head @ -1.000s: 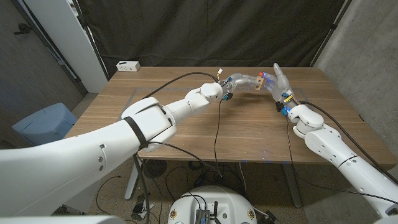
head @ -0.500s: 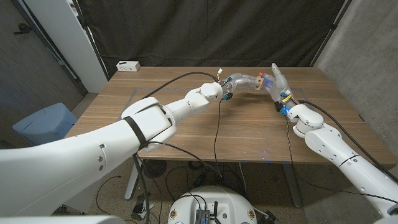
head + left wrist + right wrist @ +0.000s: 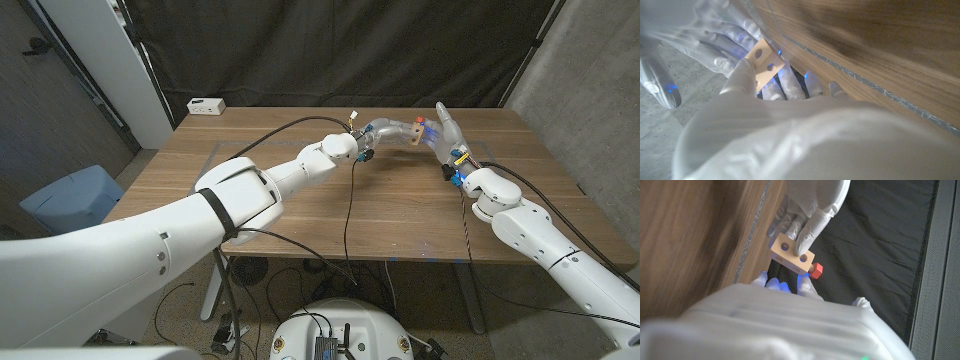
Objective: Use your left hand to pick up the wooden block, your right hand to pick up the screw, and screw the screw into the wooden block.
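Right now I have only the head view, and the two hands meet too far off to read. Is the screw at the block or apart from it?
Observer: At it. In the right wrist view the red screw sits against one end of the wooden block.
Operator: What holds the block?
Observer: The left hand grips it above the table top, with one finger laid across its holed face.
Operator: Are any holes free?
Observer: The left wrist view shows two round open holes on the face that is turned to that camera.
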